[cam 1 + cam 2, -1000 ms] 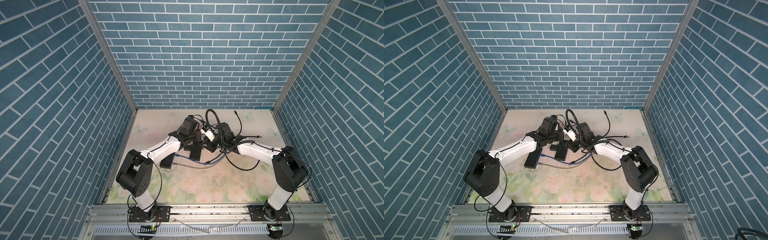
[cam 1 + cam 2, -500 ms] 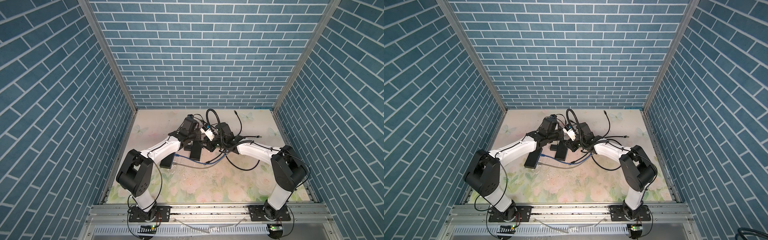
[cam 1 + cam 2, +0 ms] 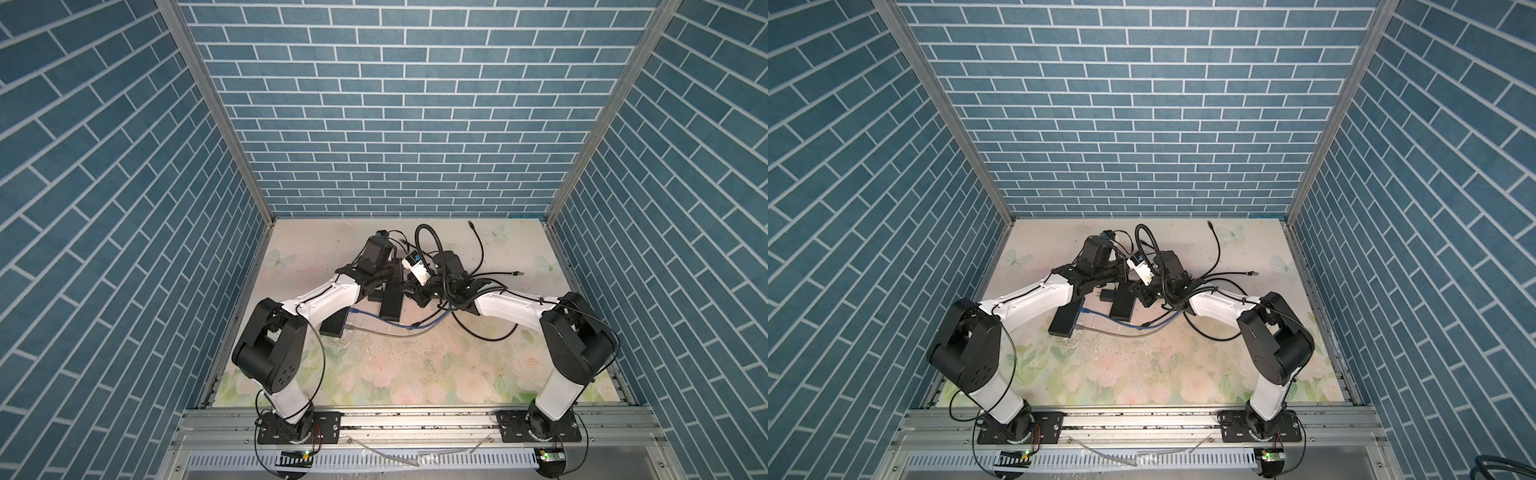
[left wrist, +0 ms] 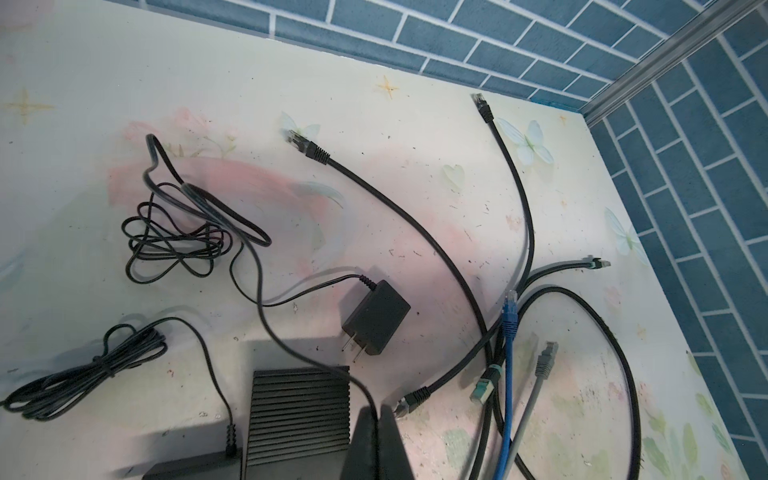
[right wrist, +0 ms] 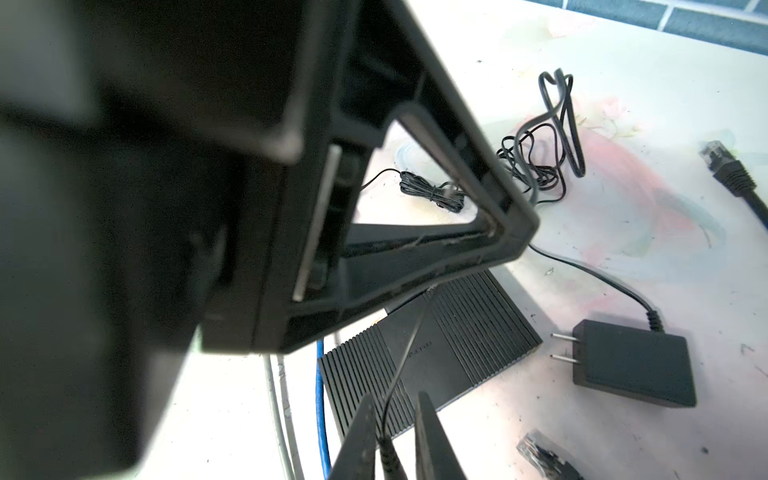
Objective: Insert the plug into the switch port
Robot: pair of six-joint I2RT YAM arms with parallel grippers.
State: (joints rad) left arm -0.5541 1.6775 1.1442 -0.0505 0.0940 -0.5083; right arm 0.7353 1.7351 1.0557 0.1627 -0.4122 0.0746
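The switch [image 5: 428, 357] is a ribbed black box lying flat, also seen in the left wrist view [image 4: 299, 407] and in a top view [image 3: 392, 301]. A thin black cord [image 4: 257, 266] runs from the power adapter [image 4: 374, 318] into my left gripper [image 4: 379, 409], which is shut on it just above the switch. The same cord ends at the plug [image 5: 388, 455], whose ribbed collar sits between the fingers of my right gripper [image 5: 395, 397]. Those jaws stand slightly apart, with a gap on one side of the collar. The plug's tip is cut off by the frame edge. The switch port is hidden.
Several loose network cables, black [image 4: 415, 216], blue [image 4: 509, 332] and grey [image 4: 540, 374], sprawl over the floral mat. A second black box [image 3: 332, 324] lies under the left arm. Bundled thin cords [image 4: 174, 237] lie behind. Both grippers [image 3: 409, 284] crowd together mid-table.
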